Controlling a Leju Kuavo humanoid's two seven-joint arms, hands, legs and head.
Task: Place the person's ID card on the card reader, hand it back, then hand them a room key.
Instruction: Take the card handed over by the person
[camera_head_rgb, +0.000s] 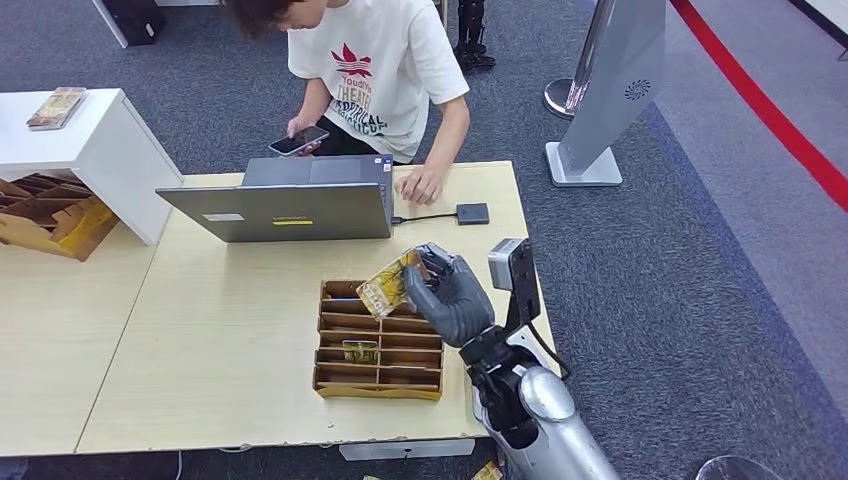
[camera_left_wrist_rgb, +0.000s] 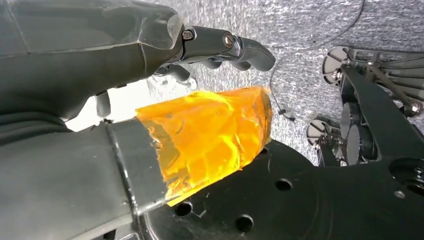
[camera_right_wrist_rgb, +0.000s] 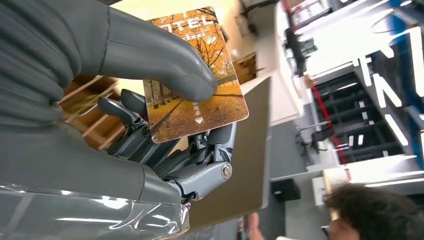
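My right hand (camera_head_rgb: 450, 297) holds a room key card (camera_head_rgb: 386, 284) with an autumn-tree picture, lifted well above the far right corner of the wooden slotted tray (camera_head_rgb: 380, 388). In the right wrist view the thumb (camera_right_wrist_rgb: 165, 65) presses the card (camera_right_wrist_rgb: 200, 105) against the fingers behind it. The small dark card reader (camera_head_rgb: 473, 213) lies on the table beyond, cabled to the laptop (camera_head_rgb: 290, 210). The person's hand (camera_head_rgb: 421, 186) rests on the table near the reader; their other hand holds a phone (camera_head_rgb: 298, 140). My left hand (camera_left_wrist_rgb: 80, 55) hangs low with nothing in it, its thumb wrapped in orange film (camera_left_wrist_rgb: 210, 135).
Another card (camera_head_rgb: 360, 350) stands in a slot of the tray. A white cabinet (camera_head_rgb: 100, 150) and a cardboard organiser (camera_head_rgb: 50, 215) stand at the left. A grey sign stand (camera_head_rgb: 600, 100) is on the carpet at the right, past the table edge.
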